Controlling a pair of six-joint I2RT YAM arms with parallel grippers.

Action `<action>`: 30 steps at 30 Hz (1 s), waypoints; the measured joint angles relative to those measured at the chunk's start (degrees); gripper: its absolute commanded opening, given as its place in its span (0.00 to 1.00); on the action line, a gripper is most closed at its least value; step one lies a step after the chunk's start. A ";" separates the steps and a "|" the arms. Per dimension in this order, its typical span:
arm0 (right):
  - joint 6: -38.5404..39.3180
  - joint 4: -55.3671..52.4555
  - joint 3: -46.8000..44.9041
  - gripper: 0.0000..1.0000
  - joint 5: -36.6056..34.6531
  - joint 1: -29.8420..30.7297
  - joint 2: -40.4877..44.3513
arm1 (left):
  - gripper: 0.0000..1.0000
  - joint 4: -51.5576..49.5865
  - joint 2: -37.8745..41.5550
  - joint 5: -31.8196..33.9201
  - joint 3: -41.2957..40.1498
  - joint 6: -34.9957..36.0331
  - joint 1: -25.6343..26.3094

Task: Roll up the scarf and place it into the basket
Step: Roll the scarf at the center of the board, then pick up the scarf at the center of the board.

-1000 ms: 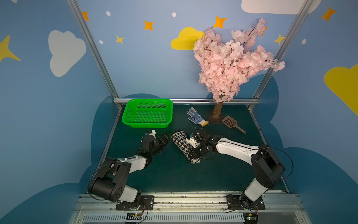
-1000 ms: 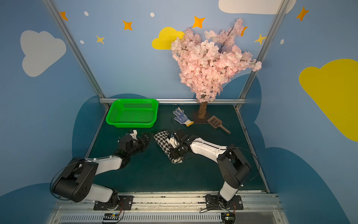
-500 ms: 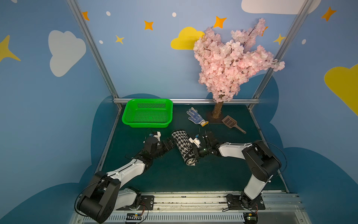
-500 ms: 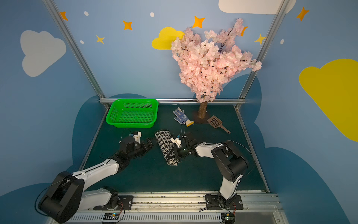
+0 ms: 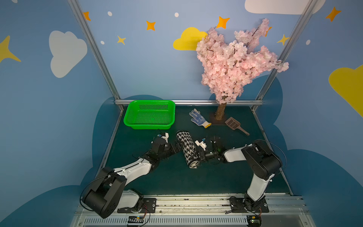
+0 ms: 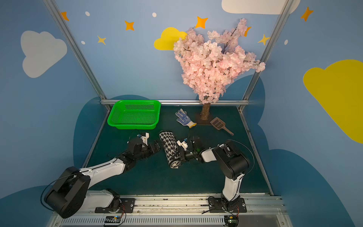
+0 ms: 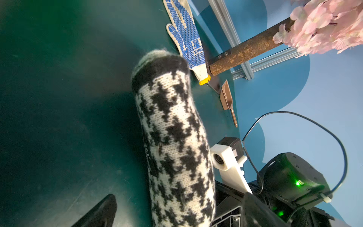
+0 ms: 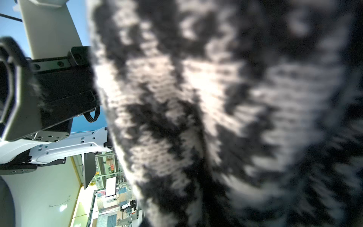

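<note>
Left gripper (image 5: 176, 147), newly extended forward, stands spread wide with the rolled scarf (image 5: 186, 145) between its fingers. Right gripper (image 5: 199, 155) remains against the opposite flank, its jaws hidden in knit, so their state cannot be told. The roll lies on the table (image 5: 172, 176), outside the basket (image 5: 149, 126); a two-sided lift seems next.

Rolled houndstooth scarf (image 5: 186, 146) before green basket (image 5: 151, 126)

top views: high, frontal, whole table (image 5: 176, 176) | wrist views: close on scarf (image 7: 172, 137)
</note>
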State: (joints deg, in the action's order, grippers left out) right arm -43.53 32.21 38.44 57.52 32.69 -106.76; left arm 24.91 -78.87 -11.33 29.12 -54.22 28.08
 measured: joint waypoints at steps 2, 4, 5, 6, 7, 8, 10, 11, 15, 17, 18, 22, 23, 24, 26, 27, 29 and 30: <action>-1.07 3.23 -0.22 0.21 1.38 -0.09 -1.75 | 0.99 1.36 -2.86 -0.46 0.31 0.00 0.22; -2.10 6.14 -0.42 0.21 2.40 -0.31 -3.04 | 0.99 2.47 -5.84 -0.66 0.66 0.00 0.46; -2.51 7.15 -0.46 0.21 2.78 -0.31 -3.52 | 0.99 2.91 -6.84 -0.66 0.72 0.00 0.50; -2.80 8.39 -0.50 0.21 3.21 -0.33 -4.07 | 0.99 3.56 -8.04 -0.63 0.79 0.00 0.59; -3.02 9.35 -0.50 0.21 3.52 -0.35 -4.59 | 0.99 4.20 -8.94 -0.63 0.79 -0.02 0.61; -3.19 10.10 -0.52 0.21 3.74 -0.35 -4.96 | 0.99 4.55 -9.62 -0.61 0.96 -0.02 0.66; -3.52 11.34 -0.52 0.21 4.20 -0.37 -5.57 | 0.99 5.18 -11.43 -0.63 1.99 0.00 0.66; -3.63 11.69 -0.52 0.21 4.33 -0.39 -5.75 | 0.99 5.22 -12.20 -0.63 2.69 0.02 0.66; -3.76 12.31 -0.66 0.21 4.48 -0.46 -5.86 | 0.99 5.05 -14.71 -0.09 5.90 -0.02 0.66; -3.69 12.57 -0.83 0.21 4.48 -0.48 -5.86 | 0.99 3.91 -15.41 0.66 7.45 0.00 0.66; -3.58 12.55 -0.83 0.21 4.48 -0.50 -5.86 | 0.99 2.78 -15.74 1.05 8.50 0.07 0.66; -2.69 11.93 -0.79 0.22 4.66 -0.57 -5.86 | 0.99 -2.58 -17.03 2.51 13.38 1.27 0.55; -2.47 11.67 -0.72 0.22 4.74 -0.57 -5.86 | 0.99 -3.15 -17.53 2.80 14.36 1.44 0.39; -2.27 11.39 -0.61 0.22 4.79 -0.57 -5.86 | 0.99 -3.67 -18.16 2.89 15.17 1.55 0.13; -2.01 10.95 -0.42 0.22 4.94 -0.59 -5.86 | 0.98 -4.33 -19.80 2.69 16.24 1.53 -0.50; -1.86 10.82 -0.39 0.22 4.96 -0.61 -5.86 | 0.97 -4.59 -20.94 2.36 16.79 1.44 -0.87; -1.68 10.62 -0.35 0.22 4.96 -0.61 -5.86 | 0.96 -4.90 -23.06 1.86 17.64 1.31 -1.38; -1.64 10.54 -0.28 0.22 5.05 -0.61 -5.86 | 0.96 -4.72 -23.61 1.38 18.21 1.20 -1.55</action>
State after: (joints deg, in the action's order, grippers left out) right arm -45.17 42.74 38.15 62.57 32.08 -112.62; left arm 20.18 -102.48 -9.96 47.33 -53.01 26.52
